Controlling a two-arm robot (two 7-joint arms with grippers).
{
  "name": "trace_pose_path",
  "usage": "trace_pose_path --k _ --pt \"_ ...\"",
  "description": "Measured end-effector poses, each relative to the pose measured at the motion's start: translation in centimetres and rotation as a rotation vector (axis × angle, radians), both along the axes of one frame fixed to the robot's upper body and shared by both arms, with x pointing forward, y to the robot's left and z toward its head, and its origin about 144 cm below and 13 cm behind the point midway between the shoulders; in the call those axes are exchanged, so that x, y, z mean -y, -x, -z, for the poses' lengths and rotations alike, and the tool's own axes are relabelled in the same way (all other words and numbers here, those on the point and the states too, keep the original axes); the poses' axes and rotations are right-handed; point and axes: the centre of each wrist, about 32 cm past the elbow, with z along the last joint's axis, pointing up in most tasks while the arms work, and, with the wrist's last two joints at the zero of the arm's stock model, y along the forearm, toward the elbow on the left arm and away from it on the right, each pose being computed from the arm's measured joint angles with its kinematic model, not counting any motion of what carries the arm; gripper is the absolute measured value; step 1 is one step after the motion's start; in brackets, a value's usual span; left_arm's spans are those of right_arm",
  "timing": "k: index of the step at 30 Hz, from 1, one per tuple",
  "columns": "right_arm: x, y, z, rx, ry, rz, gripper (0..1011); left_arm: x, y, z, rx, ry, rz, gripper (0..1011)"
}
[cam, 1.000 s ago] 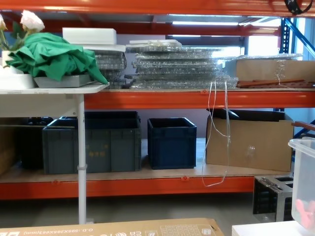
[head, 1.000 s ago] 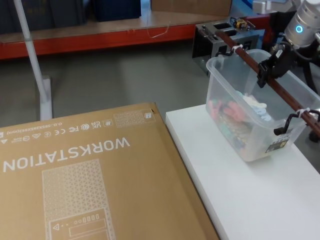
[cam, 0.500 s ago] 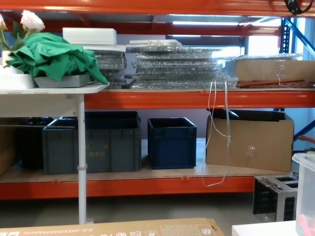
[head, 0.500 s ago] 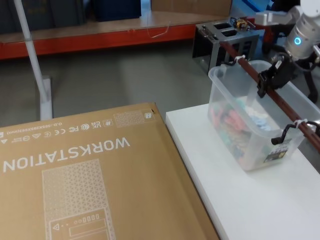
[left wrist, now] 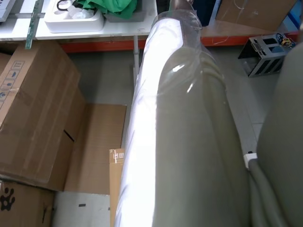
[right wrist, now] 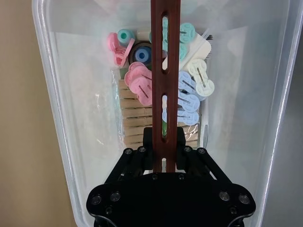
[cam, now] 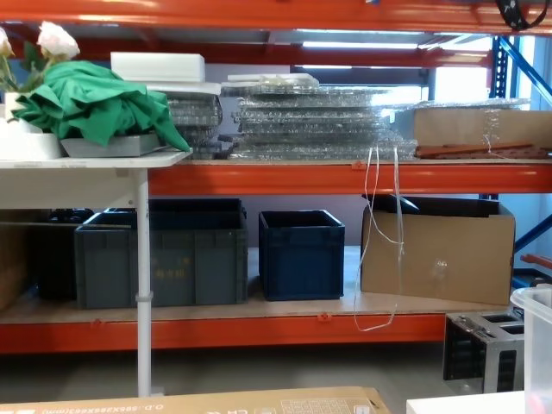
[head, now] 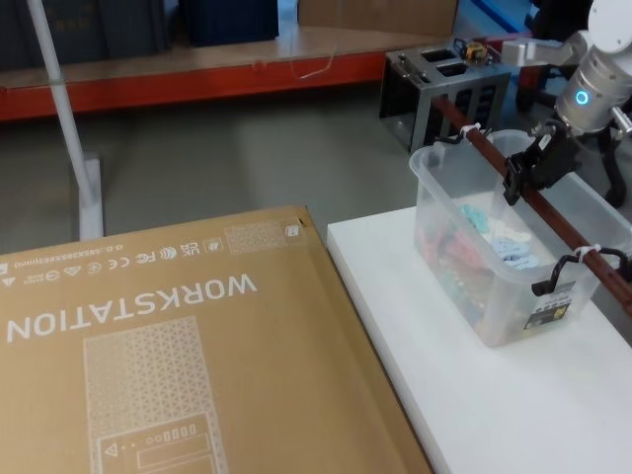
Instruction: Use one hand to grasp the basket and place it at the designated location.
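The basket (head: 494, 272), a clear plastic tub with colourful pegs (right wrist: 187, 94) inside, is over the far right part of the white table (head: 513, 415). I cannot tell whether its base touches the table. My right gripper (head: 526, 170) is shut on the middle of its reddish-brown bar handle (head: 489, 150). In the right wrist view the black fingers (right wrist: 182, 137) clamp the slotted handle (right wrist: 165, 71) from both sides, above the basket (right wrist: 71, 118). A sliver of the basket (cam: 536, 345) stands at the chest view's right edge. The left wrist view looks along a pale wrapped arm section (left wrist: 189, 142).
A large cardboard box (head: 168, 355) printed WORKSTATION lies left of the table. A grey metal frame (head: 444, 79) stands on the floor behind the basket, a white pole (head: 61, 109) at far left. Shelving behind holds dark blue crates (cam: 300, 254) and a brown box (cam: 435, 259).
The right gripper and basket have come down: the basket's rim sits lower in the chest view. In the head view they have shifted slightly nearer and the basket hangs more level.
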Motion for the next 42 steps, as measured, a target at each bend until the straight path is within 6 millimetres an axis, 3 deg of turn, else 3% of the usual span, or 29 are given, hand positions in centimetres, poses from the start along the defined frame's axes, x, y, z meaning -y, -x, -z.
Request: trace_pose_path --k 15,35,42 --pt "0.2 -0.5 0.7 -0.022 -0.001 0.000 253 0.0 0.0 0.0 0.000 0.000 0.000 0" --pt "-0.4 0.0 -1.8 0.051 -0.004 -0.040 893 0.0 0.0 0.0 0.000 0.000 0.000 0" --pt "-0.3 0.5 -3.1 0.078 -0.003 -0.033 1000 0.0 0.0 0.0 0.000 0.001 0.000 0"
